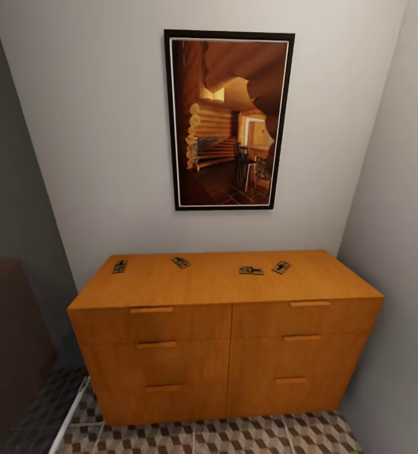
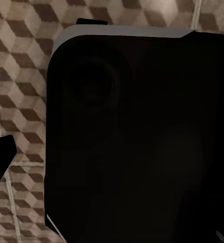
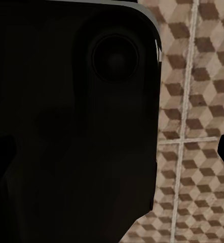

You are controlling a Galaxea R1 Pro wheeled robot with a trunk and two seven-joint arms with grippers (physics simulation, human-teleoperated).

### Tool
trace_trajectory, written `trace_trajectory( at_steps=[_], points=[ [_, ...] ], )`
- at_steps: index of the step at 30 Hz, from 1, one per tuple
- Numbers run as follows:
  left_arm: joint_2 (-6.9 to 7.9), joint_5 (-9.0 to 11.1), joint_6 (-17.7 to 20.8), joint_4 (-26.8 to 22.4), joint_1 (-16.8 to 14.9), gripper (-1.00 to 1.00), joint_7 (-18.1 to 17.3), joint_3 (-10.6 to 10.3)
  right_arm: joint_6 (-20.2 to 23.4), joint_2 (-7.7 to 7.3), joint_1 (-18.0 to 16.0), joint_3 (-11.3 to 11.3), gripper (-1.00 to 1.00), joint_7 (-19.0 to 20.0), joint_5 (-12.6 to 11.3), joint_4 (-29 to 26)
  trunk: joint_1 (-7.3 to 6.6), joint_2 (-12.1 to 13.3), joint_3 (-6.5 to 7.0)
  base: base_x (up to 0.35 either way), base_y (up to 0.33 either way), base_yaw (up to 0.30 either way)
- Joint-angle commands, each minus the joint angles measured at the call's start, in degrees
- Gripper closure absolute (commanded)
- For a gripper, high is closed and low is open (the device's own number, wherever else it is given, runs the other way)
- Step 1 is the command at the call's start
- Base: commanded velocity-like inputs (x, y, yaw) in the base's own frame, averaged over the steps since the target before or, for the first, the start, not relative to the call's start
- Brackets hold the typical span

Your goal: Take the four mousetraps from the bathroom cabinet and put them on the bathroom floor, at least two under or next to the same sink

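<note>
In both wrist views a big black rounded body blocks most of the frame, so whether either claw is spread or closed cannot be told. In the left wrist view one dark fingertip pokes in at the left edge over the cube-patterned bathroom floor; the right wrist view shows the same tiles at its right side.

In the head view, the cabinet fills the lower centre. Four mousetraps lie on its top, well apart: far left, left of centre, right of centre and beside it. Their detail is too small to read. A framed picture hangs above.
</note>
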Motion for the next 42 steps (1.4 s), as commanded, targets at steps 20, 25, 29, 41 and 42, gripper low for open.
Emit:
trace_trajectory(
  at_steps=[20, 25, 29, 41, 42],
  points=[
    [0.01, 0.5, -0.2, -0.1, 0.0, -1.00, 0.0, 0.1, -0.1, -0.02, 0.0, 0.0, -1.00, -0.1, -0.1, 0.0, -0.02, 0.0, -0.04, -0.040, 0.000, 0.000],
    [-0.06, 0.5, -0.4, -0.5, 0.0, -1.00, 0.0, -0.1, 0.3, -0.01, 0.0, 0.2, -1.00, -0.2, 0.1, 0.0, -0.02, 0.0, -0.04, -0.002, 0.000, 0.000],
    [-0.05, 0.4, -1.5, -2.8, 0.0, -1.00, 0.0, -0.3, 0.7, -0.22, 0.0, 0.3, -1.00, -0.3, 0.5, -0.2, -0.02, 0.0, -0.04, 0.000, 0.000, 0.000],
    [0.06, -0.2, -2.0, -11.9, 0.0, -1.00, -0.2, -0.8, 6.0, -0.67, -0.1, 0.4, -1.00, -0.4, 1.0, -8.4, -0.02, 0.0, -0.04, 0.000, 0.000, 0.000],
    [0.05, -0.2, -1.9, -13.1, 0.0, -1.00, -0.2, -0.8, 7.3, -0.69, -0.1, 0.4, -1.00, -0.4, 1.0, -10.0, -0.02, 0.0, -0.04, 0.000, 0.000, 0.000]
  ],
)
